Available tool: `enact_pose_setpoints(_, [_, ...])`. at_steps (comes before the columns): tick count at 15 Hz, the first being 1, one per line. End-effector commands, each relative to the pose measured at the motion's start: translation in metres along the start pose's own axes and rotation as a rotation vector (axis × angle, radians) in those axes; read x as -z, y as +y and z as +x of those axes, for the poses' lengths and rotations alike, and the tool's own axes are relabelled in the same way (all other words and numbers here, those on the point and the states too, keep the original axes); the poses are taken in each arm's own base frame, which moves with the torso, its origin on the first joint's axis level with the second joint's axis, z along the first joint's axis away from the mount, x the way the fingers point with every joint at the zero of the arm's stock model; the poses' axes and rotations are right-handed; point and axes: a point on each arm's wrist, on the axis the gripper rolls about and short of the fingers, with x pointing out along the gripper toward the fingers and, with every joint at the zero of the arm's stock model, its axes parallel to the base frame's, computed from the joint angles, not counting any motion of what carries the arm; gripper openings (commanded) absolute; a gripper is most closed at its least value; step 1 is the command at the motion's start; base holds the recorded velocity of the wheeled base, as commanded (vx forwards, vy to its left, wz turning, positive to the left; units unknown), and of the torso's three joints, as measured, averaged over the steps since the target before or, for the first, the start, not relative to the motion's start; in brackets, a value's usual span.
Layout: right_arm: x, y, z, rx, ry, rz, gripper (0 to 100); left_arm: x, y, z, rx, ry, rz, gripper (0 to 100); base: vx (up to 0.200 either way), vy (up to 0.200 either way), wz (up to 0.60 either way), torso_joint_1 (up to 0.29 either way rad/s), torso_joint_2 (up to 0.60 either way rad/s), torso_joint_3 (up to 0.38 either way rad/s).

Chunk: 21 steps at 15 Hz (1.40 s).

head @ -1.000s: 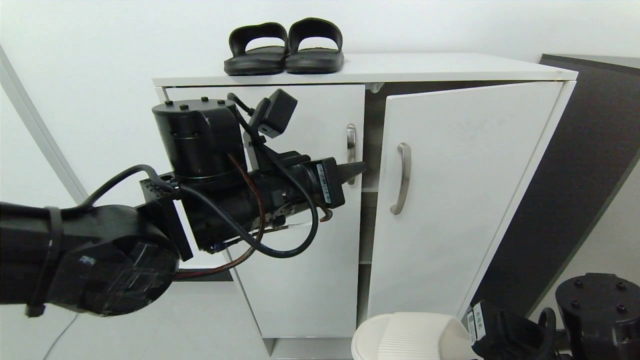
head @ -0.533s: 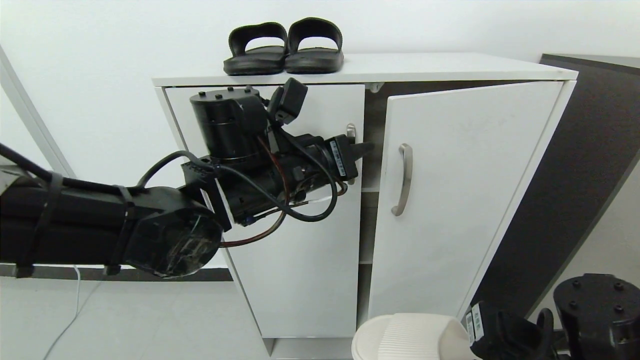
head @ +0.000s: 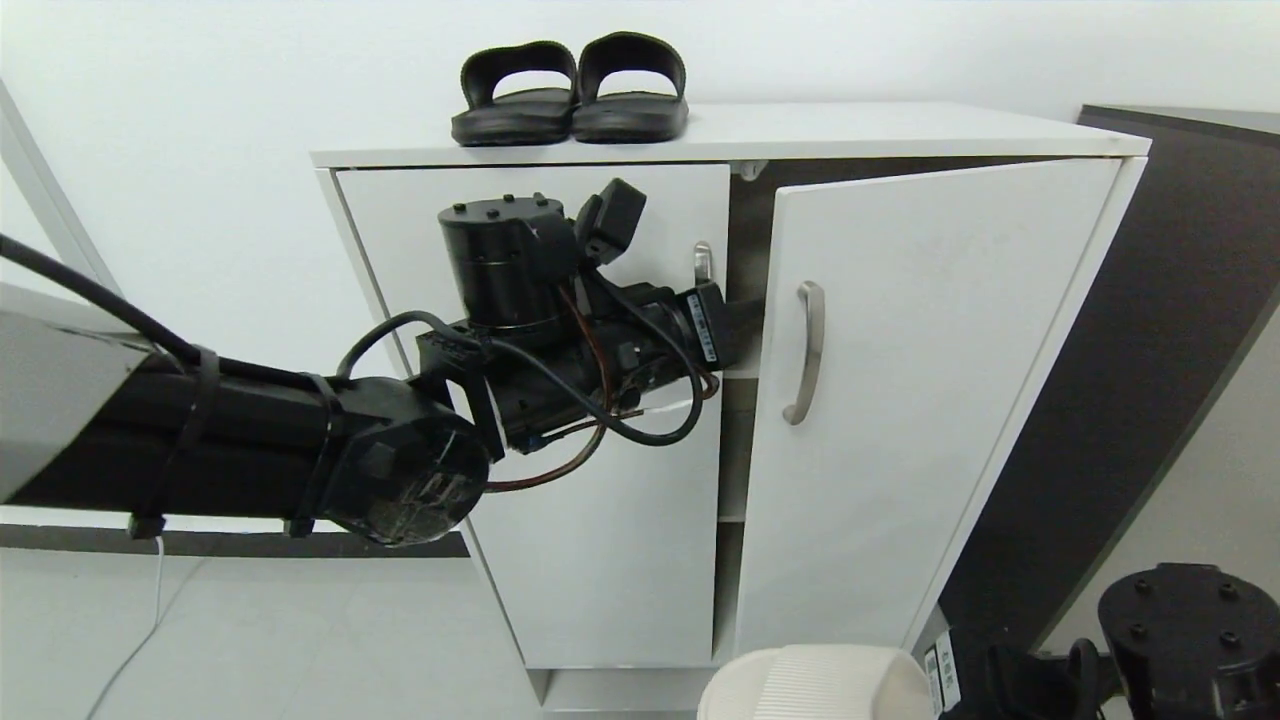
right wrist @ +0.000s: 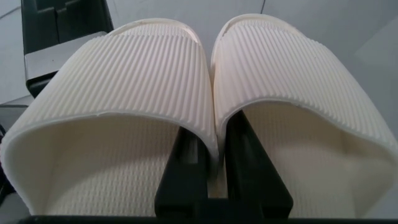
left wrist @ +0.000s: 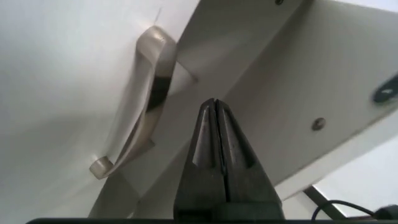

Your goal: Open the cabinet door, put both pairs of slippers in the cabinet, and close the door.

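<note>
Cabinet door: right leaf ajar, centre right of frame, dark gap beside the left leaf.
Black slippers: paired on the cabinet top, upper centre.
Left pincer: tips pressed together, poking into that gap, beside the left leaf's handle.
Right pincer: clamped on the cream slippers, lower right.

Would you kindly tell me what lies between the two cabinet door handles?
In the head view, the shut left end effector sits in the dark gap between left handle and right handle.
</note>
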Motion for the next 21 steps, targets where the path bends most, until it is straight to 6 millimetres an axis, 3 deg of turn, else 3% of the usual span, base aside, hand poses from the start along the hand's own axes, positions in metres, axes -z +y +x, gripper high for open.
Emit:
enact_pose_setpoints(1, [0.002,0.002,0.001,-0.010,0.009,0.000,0,0.017,-0.028,0.009,0.074,0.039,-0.007,0,-0.200,0.000,0.00,0.002,0.01,0.002])
enact_pose_setpoints(3, [0.006,0.009,-0.001,-0.038,0.016,-0.012,0,0.036,-0.060,0.018,0.164,0.079,-0.011,0,-0.200,0.000,0.00,-0.005,0.00,0.002])
enact_pose_setpoints(5, [0.011,0.016,-0.005,-0.092,0.015,-0.032,0,0.046,-0.074,0.023,0.201,0.093,-0.012,0,-0.200,0.000,0.00,0.002,0.00,0.002])
enact_pose_setpoints(10, [0.012,0.017,-0.005,-0.125,0.016,-0.055,0,0.038,-0.055,0.026,0.125,-0.002,0.002,0,-0.040,0.000,0.00,0.000,0.00,0.000])
enact_pose_setpoints(13, [0.012,0.015,-0.005,-0.117,0.016,-0.050,0,0.010,-0.048,0.001,0.059,-0.077,0.013,0,0.000,0.000,0.00,0.000,0.00,0.000])
enact_pose_setpoints(15, [0.012,0.014,-0.005,-0.109,0.010,-0.049,0,-0.009,-0.047,-0.036,0.020,-0.109,0.024,0,0.000,0.000,0.00,0.000,0.00,0.000])
enact_pose_setpoints(16, [0.011,0.013,-0.005,-0.105,0.001,-0.051,0,-0.022,-0.049,-0.081,-0.027,-0.116,0.051,0,0.000,0.000,0.00,0.000,0.00,0.000])
enact_pose_setpoints(18, [0.010,0.013,-0.005,-0.104,-0.003,-0.052,0,-0.031,-0.063,-0.145,-0.100,-0.058,0.107,0,0.000,0.000,0.00,0.000,0.00,0.000])
enact_pose_setpoints(21, [0.004,0.005,-0.004,-0.066,-0.020,-0.038,0,-0.026,-0.085,-0.238,-0.317,-0.053,0.122,0,0.000,0.000,0.00,0.000,0.00,0.000])
